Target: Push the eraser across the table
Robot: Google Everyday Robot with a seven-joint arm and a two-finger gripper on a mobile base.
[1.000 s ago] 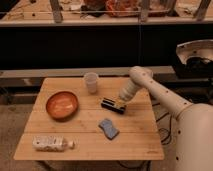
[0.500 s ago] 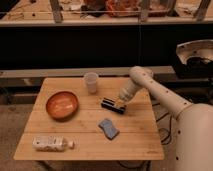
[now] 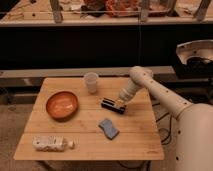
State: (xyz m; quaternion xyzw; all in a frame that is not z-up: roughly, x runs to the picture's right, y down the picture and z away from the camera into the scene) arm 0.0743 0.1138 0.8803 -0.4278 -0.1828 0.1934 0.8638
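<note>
End effector point(image 3: 121, 102) is low over the worktop point(image 3: 135, 140), fingers closed narrow, gripping nothing visible. Eraser point(image 3: 111, 105) lies flat right against its tip, on the side facing the orange bowl point(image 3: 62, 105). The white cup point(image 3: 91, 81) stands behind and off to that same side. The blue-grey sponge point(image 3: 108, 128) is in front of the end effector, apart from it. The plastic bottle point(image 3: 50, 144) is far off at the front corner.

Change over the last second: almost none. Arm pose and eraser spot look the same. Judgement: contact is made but the push has barely travelled. The bare stretch between eraser and bowl leaves room to slide.
</note>
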